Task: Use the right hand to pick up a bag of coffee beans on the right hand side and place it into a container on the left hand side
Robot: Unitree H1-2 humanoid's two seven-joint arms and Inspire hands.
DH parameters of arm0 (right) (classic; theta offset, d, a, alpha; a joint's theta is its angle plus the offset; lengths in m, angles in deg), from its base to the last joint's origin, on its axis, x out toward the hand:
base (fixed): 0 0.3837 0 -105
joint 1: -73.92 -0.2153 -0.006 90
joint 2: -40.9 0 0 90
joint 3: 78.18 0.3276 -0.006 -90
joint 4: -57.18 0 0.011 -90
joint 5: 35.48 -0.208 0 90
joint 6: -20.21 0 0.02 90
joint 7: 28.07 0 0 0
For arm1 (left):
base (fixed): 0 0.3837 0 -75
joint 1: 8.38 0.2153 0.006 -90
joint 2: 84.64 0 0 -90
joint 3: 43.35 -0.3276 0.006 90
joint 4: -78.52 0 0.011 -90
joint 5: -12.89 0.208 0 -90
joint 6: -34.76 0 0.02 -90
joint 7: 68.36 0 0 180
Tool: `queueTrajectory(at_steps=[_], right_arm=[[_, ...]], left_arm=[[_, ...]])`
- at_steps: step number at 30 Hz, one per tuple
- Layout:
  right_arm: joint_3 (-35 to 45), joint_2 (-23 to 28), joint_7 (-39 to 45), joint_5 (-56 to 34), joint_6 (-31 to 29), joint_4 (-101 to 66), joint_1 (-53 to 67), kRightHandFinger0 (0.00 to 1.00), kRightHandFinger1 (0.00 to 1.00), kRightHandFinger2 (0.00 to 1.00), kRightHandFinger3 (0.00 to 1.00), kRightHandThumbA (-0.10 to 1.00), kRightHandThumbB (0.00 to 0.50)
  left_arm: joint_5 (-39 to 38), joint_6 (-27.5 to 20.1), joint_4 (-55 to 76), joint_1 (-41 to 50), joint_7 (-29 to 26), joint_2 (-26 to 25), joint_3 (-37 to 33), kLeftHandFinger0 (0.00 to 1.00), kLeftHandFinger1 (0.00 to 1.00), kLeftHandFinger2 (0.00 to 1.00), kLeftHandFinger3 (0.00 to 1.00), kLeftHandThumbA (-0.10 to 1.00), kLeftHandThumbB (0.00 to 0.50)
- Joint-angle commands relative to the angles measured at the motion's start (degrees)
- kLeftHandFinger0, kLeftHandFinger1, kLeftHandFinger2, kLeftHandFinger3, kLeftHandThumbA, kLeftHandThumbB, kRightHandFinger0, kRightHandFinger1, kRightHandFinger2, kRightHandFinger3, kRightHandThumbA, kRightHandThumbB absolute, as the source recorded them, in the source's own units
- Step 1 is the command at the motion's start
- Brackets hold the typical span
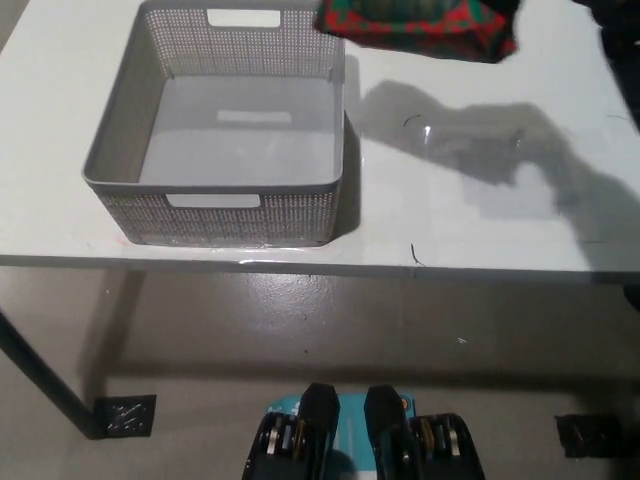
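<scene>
1. Head view: the red-and-green patterned bag of coffee beans (415, 22) is off the white table (470, 210) and hangs in the air at the top edge of the picture, partly cut off by it. It sits just to the right of the far right corner of the grey perforated plastic basket (120, 150), its left end reaching about over that corner's rim.
2. Head view: the bag's blurred shadow falls on the table to the right of the basket, which supports the reading that the bag is lifted and not resting on anything.
3. Head view: the black right hand (612, 12) shows only as a dark sliver at the top right corner. How its fingers are set cannot be told, nor can a grip on the bag be seen directly, though a bag in mid-air is presumably carried by it.
4. Head view: the white left hand is not in view.
5. Head view: the basket stands on the left part of the table and its floor is bare, so nothing has been placed yet.
6. Judgement: the pick-up looks done and the carry towards the left is well along. What is left is to bring the bag over the basket's open middle, lower it and let go.
</scene>
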Motion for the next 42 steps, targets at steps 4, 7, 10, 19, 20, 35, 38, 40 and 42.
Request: queueTrajectory(at_steps=[4, 7, 10, 19, 20, 35, 38, 40, 42], right_arm=[[1.3, -4.1, -1.3, -0.9, 2.0, -4.4, -6.8, 0.21, 0.27, 0.37, 0.44, -0.10, 0.322], [0.9, -5.7, -0.9, -0.4, 3.6, -6.0, -6.3, 0.09, 0.15, 0.29, 0.46, -0.10, 0.326], [0.5, -7.4, -1.1, 0.0, 4.6, -7.3, -4.9, 0.18, 0.22, 0.34, 0.46, -0.10, 0.325], [-0.6, -11.7, -0.6, 0.1, 8.0, -10.5, -1.8, 0.26, 0.28, 0.42, 0.46, -0.10, 0.304], [-0.8, -12.1, -1.0, 0.3, 7.9, -10.3, -1.5, 0.26, 0.30, 0.43, 0.47, -0.10, 0.304], [-1.8, -12.1, -7.9, 2.0, 1.3, 6.3, -1.4, 0.34, 0.34, 0.44, 0.42, -0.10, 0.307], [-2.4, -11.4, -8.5, 2.6, 1.2, 7.2, -0.8, 0.36, 0.37, 0.45, 0.43, -0.10, 0.308], [-2.7, -10.8, -8.9, 2.9, 0.8, 7.7, -0.8, 0.39, 0.41, 0.49, 0.46, -0.10, 0.318], [-3.1, -10.6, -9.8, 3.3, -0.3, 8.6, -1.0, 0.46, 0.49, 0.52, 0.47, -0.10, 0.315]], left_arm=[[0.4, -3.2, -1.6, -1.2, 1.0, 0.3, -0.8, 1.00, 0.64, 0.82, 0.87, 0.87, 0.500], [0.0, -2.6, -1.6, -1.9, 1.4, 0.7, -1.2, 1.00, 0.65, 0.82, 0.86, 0.85, 0.500], [0.7, -2.8, -1.7, -2.2, 1.3, 1.0, -1.8, 1.00, 0.68, 0.82, 0.84, 0.86, 0.500], [1.7, -4.2, -2.0, -3.1, 0.8, 1.7, -3.4, 1.00, 0.66, 0.78, 0.81, 0.88, 0.500], [1.2, -3.0, -1.0, -3.0, 0.9, 1.7, -3.3, 1.00, 0.64, 0.78, 0.81, 0.87, 0.500], [1.1, 0.6, 3.5, -4.1, 0.7, 4.2, -5.1, 1.00, 0.67, 0.80, 0.80, 0.89, 0.500], [1.9, 0.4, 3.3, -4.7, 0.2, 4.6, -5.5, 1.00, 0.64, 0.78, 0.78, 0.90, 0.500], [2.3, 1.4, 4.1, -5.4, -0.1, 4.4, -5.6, 1.00, 0.65, 0.79, 0.79, 0.88, 0.500], [1.8, 2.7, 5.5, -5.6, -0.5, 4.3, -5.3, 1.00, 0.64, 0.77, 0.78, 0.86, 0.500]])
